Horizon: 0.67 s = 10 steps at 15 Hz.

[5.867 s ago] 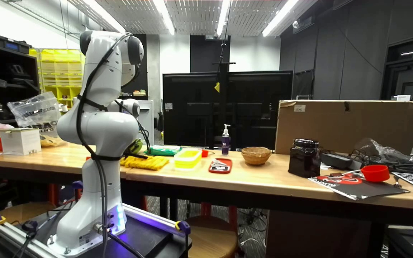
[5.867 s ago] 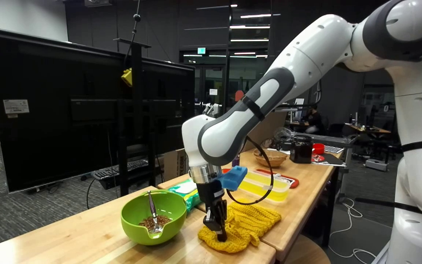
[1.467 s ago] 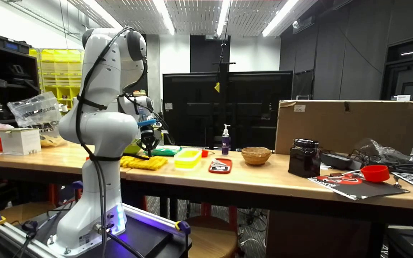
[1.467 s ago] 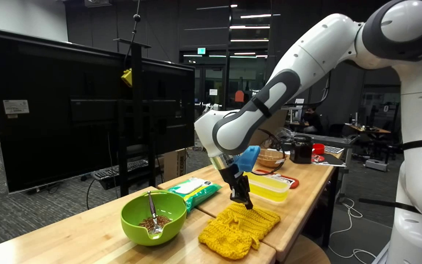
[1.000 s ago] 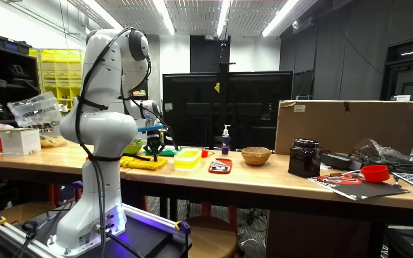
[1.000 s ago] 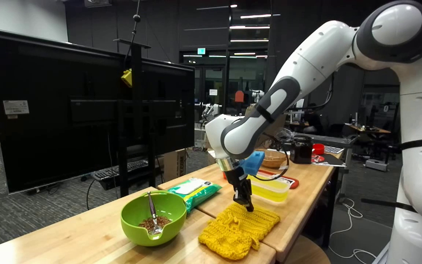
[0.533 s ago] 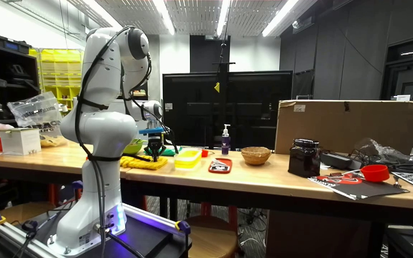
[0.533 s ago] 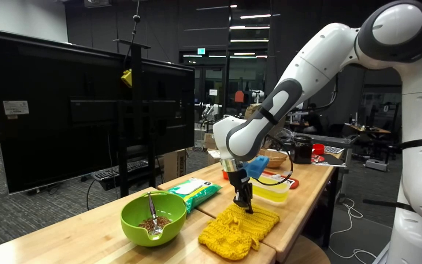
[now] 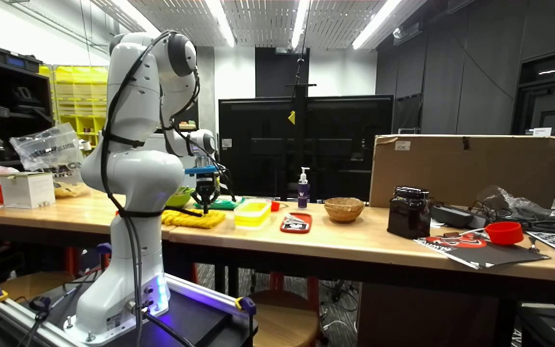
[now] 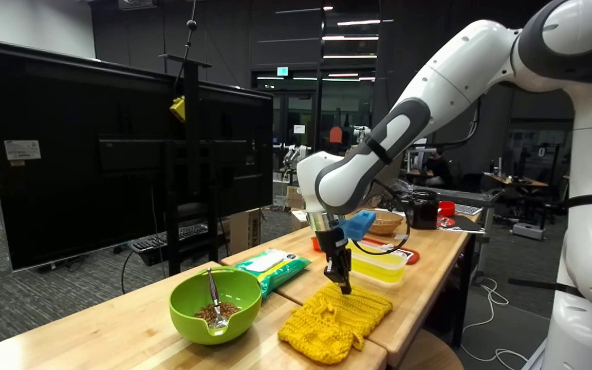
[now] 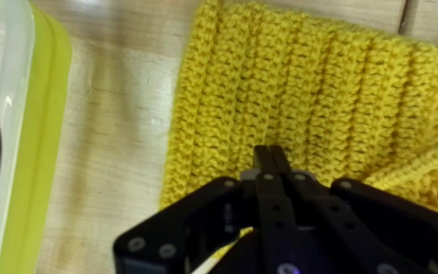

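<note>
Points the gripper [image 11: 269, 149] down, with jaws pressed together, over ribbed yellow crocheted fabric [image 10: 337, 318], lying flat on the wooden tabletop [image 10: 95, 329] just beside a yellow plastic container [image 11: 38, 125] and near a lime-green bowl [image 10: 185, 318] and a green wipes packet [image 10: 278, 272]; cannot tell whether touching the fabric

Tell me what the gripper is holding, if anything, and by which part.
Nothing is held: the gripper is shut over the yellow cloth, with no fold of it pinched.
</note>
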Motion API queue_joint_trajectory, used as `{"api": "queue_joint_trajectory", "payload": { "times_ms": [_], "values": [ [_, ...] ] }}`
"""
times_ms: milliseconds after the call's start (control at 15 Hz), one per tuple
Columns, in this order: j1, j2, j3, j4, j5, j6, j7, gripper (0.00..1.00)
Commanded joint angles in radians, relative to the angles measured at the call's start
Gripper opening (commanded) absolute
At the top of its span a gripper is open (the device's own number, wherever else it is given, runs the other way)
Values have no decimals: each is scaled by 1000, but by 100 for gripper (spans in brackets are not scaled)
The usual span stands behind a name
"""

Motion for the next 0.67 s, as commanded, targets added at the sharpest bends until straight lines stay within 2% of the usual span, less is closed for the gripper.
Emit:
{"api": "queue_joint_trajectory", "payload": {
  "times_ms": [0, 267, 600],
  "values": [
    [6, -72, 18, 8, 115, -67, -71, 0],
    [18, -119, 33, 0, 271, -123, -104, 0],
    [52, -133, 60, -58, 398, -79, -72, 0]
  ]
}}
